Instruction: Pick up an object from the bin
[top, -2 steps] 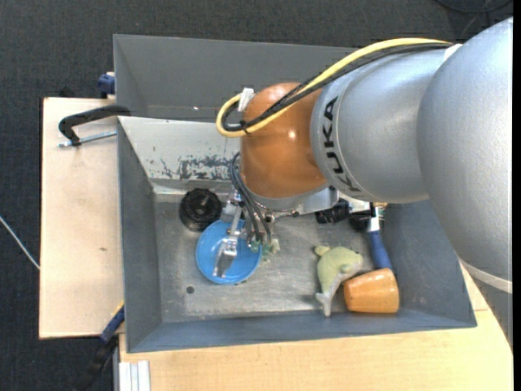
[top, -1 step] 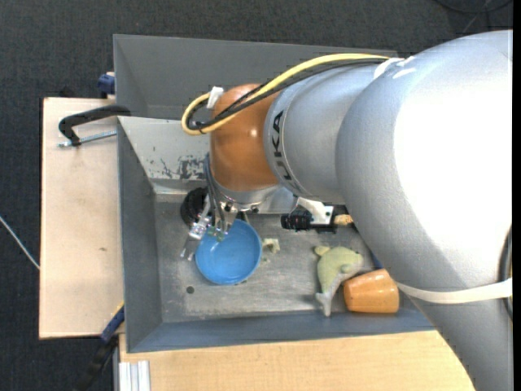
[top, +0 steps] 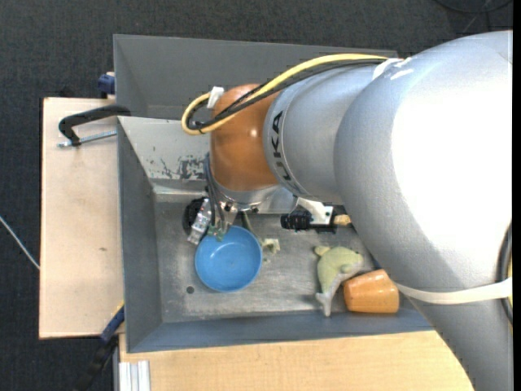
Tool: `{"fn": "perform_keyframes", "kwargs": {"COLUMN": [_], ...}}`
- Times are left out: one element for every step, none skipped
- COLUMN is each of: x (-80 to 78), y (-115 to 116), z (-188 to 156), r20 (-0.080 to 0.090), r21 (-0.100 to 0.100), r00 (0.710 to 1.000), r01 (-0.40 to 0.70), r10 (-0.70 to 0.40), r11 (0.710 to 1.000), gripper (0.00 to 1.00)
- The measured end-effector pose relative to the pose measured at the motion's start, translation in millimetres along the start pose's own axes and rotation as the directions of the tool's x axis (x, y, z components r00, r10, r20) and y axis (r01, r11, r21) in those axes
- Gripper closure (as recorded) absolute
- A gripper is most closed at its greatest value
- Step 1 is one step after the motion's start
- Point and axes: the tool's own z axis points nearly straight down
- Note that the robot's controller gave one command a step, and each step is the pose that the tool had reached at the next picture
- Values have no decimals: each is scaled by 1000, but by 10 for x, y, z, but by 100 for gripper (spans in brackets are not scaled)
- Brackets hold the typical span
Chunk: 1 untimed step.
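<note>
My arm (top: 423,177) looms over the bin (top: 134,243), its gripper (top: 208,225) down at the far-left rim of the blue bowl (top: 229,263), probably to pinch that thin wall. Whether the claw is clenched, I cannot tell. The green dolphin (top: 335,265) and orange cup (top: 372,292) lie touching, well right.

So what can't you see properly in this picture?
Camera view:
gripper: mostly under the orange wrist cover; whether it touches the blue bowl is unclear.
black and white thing: partly under the arm, kind unclear.
orange thing: right side hidden by the arm.
small pale bit beside the bowl: too small to name.
</note>
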Motion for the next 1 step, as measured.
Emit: {"fn": "perform_keyframes", "kwargs": {"x": [-17], "y": [-127], "z": [-1646], "r20": [1], "r21": [1], "r00": [1000], "r01": [-12], "r10": [12], "r11": [1000], "gripper": [100]}}
